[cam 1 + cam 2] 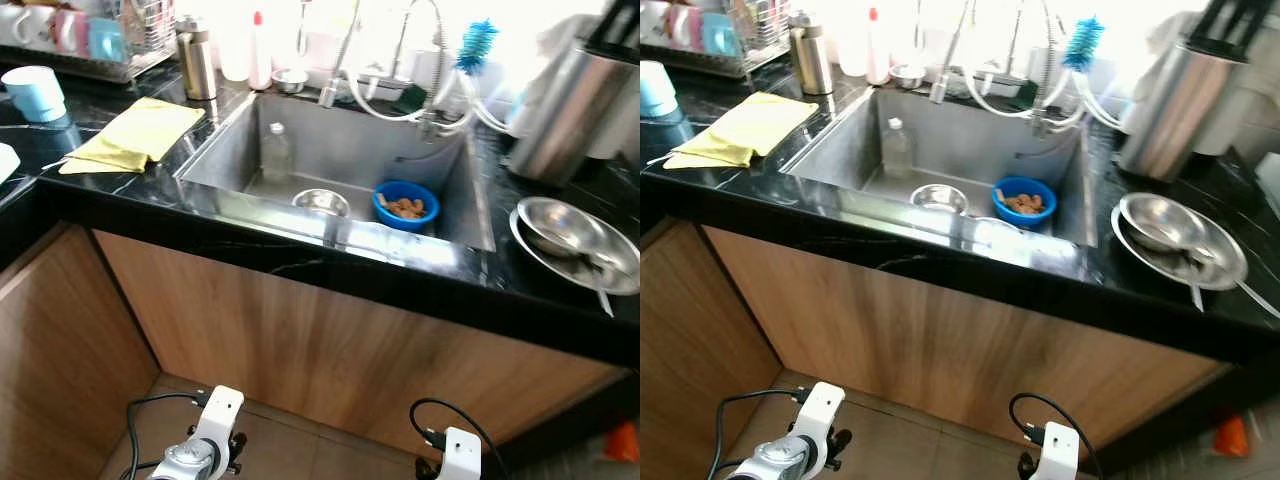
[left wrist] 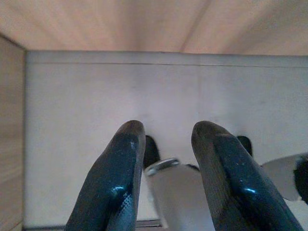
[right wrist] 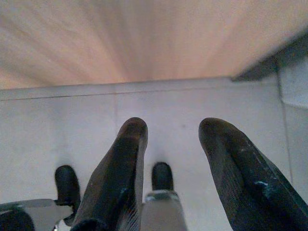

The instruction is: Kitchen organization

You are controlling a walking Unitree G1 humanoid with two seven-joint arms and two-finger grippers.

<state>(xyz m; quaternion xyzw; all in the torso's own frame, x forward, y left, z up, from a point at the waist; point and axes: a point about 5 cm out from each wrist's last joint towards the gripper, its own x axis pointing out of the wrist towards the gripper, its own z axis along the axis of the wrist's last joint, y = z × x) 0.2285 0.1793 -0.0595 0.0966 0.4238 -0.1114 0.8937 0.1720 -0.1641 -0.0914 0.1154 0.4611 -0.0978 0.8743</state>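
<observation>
Both my arms hang idle before the wooden cabinet front below the sink (image 1: 455,205). My left gripper (image 2: 166,159) and right gripper (image 3: 171,159) point at the tiled floor, jaws apart and holding nothing. In the sink sit a blue bowl (image 1: 406,205), a steel bowl (image 1: 321,202) and a clear bottle (image 1: 276,152). Left of the sink, a yellow cloth (image 1: 135,133) lies on the table.

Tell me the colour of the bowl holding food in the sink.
Blue. The bowl sits at the sink's right side, clearest in the left eye view.
</observation>
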